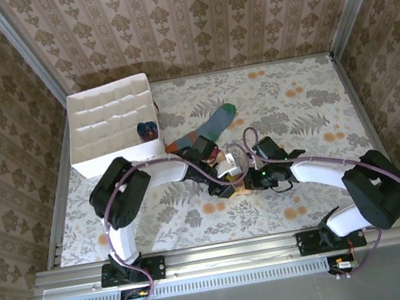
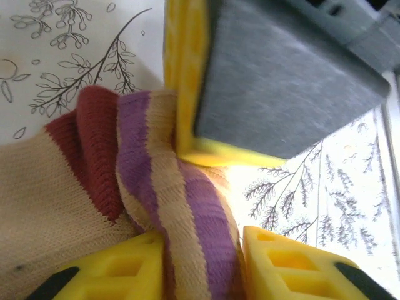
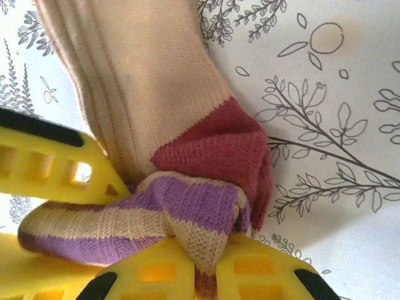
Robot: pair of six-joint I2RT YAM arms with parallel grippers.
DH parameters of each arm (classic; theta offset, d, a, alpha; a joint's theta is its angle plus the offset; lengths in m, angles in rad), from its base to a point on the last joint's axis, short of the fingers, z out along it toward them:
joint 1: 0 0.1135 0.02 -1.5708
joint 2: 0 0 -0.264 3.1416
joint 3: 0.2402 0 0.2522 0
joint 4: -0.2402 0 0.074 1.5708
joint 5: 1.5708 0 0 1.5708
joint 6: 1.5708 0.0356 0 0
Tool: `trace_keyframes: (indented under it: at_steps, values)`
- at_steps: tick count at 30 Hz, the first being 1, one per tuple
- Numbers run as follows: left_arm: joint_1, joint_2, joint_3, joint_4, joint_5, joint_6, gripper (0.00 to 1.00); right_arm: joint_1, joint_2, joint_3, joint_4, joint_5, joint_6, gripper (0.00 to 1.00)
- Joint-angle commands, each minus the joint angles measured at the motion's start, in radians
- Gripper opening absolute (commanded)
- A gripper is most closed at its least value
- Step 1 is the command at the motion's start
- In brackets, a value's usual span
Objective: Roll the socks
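Here we have the right gripper (image 3: 201,278) clenched on the purple-striped fold of the peach sock (image 3: 137,81) at the middle of the table (image 1: 307,102), seemingly so the fold cannot spring open, while the left gripper (image 2: 203,269) straddles that fold, its grip unclear to us.

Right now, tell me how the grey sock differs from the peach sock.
Colour: the grey sock is grey-blue with a green toe; the peach sock has a maroon patch and purple stripes.
Pose: the grey sock lies stretched out flat on the table; the peach sock is folded and bunched at its striped end.
Grip: the right fingers pinch the peach sock's stripes, while the grey sock's visible length lies unheld.
Both are socks on the flowered table.
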Motion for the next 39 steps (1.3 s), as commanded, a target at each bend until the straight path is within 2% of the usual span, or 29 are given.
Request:
trace_keyframes:
  at_steps: [1,6,11,15,20,25,34,36,39]
  values:
    - [-0.023,-0.101,-0.103,0.160,-0.131,0.046,0.31,-0.001,0.067,-0.016,-0.115,0.082,0.010,0.08]
    - [-0.049,-0.247,-0.232,0.330,-0.286,0.130,0.35,-0.002,0.099,0.021,-0.156,0.076,-0.008,0.07]
    - [-0.115,-0.361,-0.339,0.461,-0.485,0.252,0.39,-0.002,0.114,0.046,-0.176,0.065,-0.023,0.07]
    - [-0.150,-0.378,-0.334,0.437,-0.537,0.317,0.40,-0.002,0.119,0.050,-0.182,0.057,-0.027,0.07]
    - [-0.195,-0.312,-0.283,0.372,-0.592,0.368,0.45,-0.002,0.129,0.053,-0.189,0.044,-0.031,0.07]
    - [-0.182,-0.225,-0.206,0.320,-0.554,0.257,0.45,-0.002,0.128,0.054,-0.189,0.037,-0.041,0.07]
    - [-0.093,-0.072,-0.131,0.217,-0.377,0.024,0.18,-0.002,0.058,0.029,-0.163,0.020,-0.041,0.13]
    - [-0.067,-0.055,-0.144,0.233,-0.324,-0.026,0.14,-0.002,0.026,0.022,-0.164,0.022,-0.038,0.20]
    - [-0.021,-0.023,-0.153,0.254,-0.230,-0.097,0.08,-0.002,-0.048,-0.001,-0.150,0.033,-0.035,0.37]
